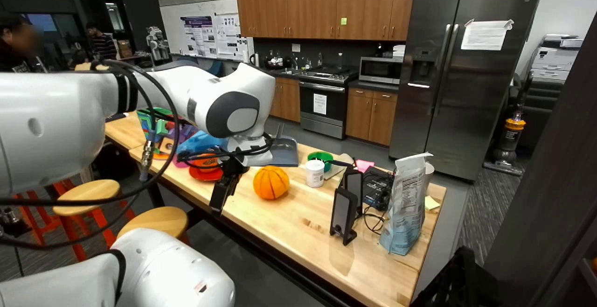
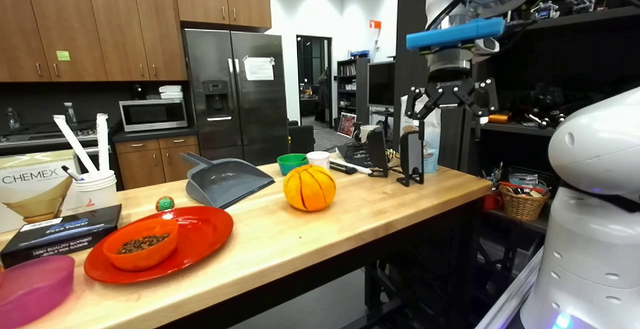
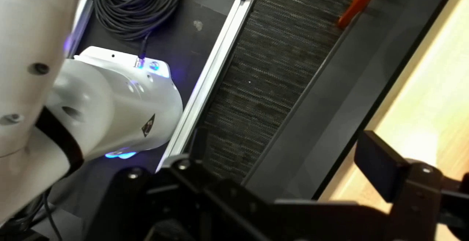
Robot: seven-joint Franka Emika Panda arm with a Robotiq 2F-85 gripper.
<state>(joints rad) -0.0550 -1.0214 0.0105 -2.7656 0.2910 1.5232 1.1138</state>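
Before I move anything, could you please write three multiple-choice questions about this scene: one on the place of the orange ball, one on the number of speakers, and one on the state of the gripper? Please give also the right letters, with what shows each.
1. Where does the orange ball rest?
A. On the red plate
B. On the wooden table
C. Inside the grey dustpan

2. How many speakers stand on the table?
A. Two
B. One
C. Four

3. What is the state of the gripper?
A. Shut on the ball
B. Shut, holding nothing
C. Open

Right letters:
1: B, since both exterior views show the ball directly on the wood.
2: A, since two upright speakers stand near each other in both exterior views.
3: C, since in an exterior view its fingers stand wide apart, with nothing held between them.
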